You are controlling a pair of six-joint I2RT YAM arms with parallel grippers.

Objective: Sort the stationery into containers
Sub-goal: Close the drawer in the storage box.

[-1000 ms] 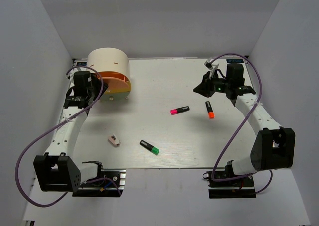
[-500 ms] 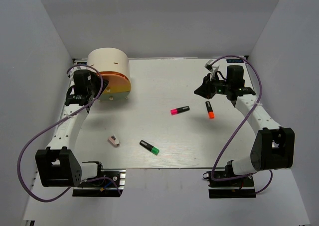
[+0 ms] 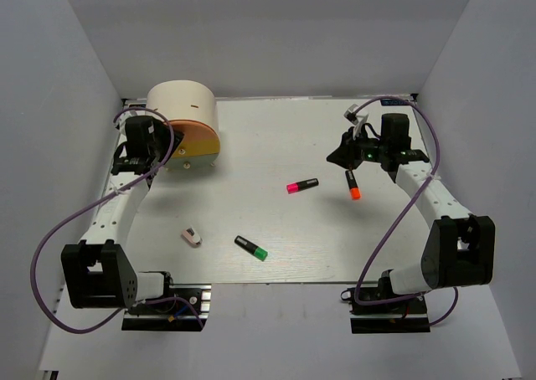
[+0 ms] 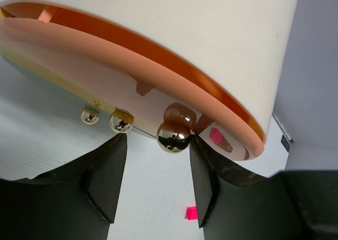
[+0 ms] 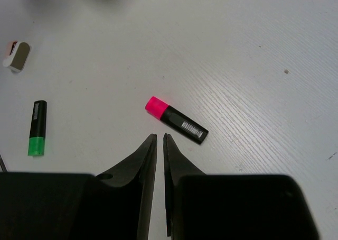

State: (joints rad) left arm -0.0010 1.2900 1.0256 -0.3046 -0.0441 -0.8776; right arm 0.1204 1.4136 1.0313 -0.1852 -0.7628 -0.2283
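Note:
The cream drum organizer (image 3: 182, 104) stands at the far left, its orange drawer (image 3: 198, 137) swung partly out. In the left wrist view the orange drawer (image 4: 105, 79) fills the top, with three gold knobs below it. My left gripper (image 4: 156, 171) is open, and the largest knob (image 4: 173, 137) sits between its fingertips; the gripper hides it in the top view (image 3: 165, 148). My right gripper (image 5: 160, 138) is shut and empty, just short of the pink highlighter (image 5: 177, 121). The orange highlighter (image 3: 353, 185), green highlighter (image 3: 251, 248) and eraser (image 3: 192, 236) lie on the table. No pens show.
The white walls close in the table (image 3: 268, 221) on three sides. The organizer sits close to the left wall. The green highlighter (image 5: 37, 134) and eraser (image 5: 17, 56) also show in the right wrist view, left of the gripper.
The orange drawer has swung in closer to the drum and my left gripper has followed it in. My right gripper has shifted slightly; the loose items have not moved.

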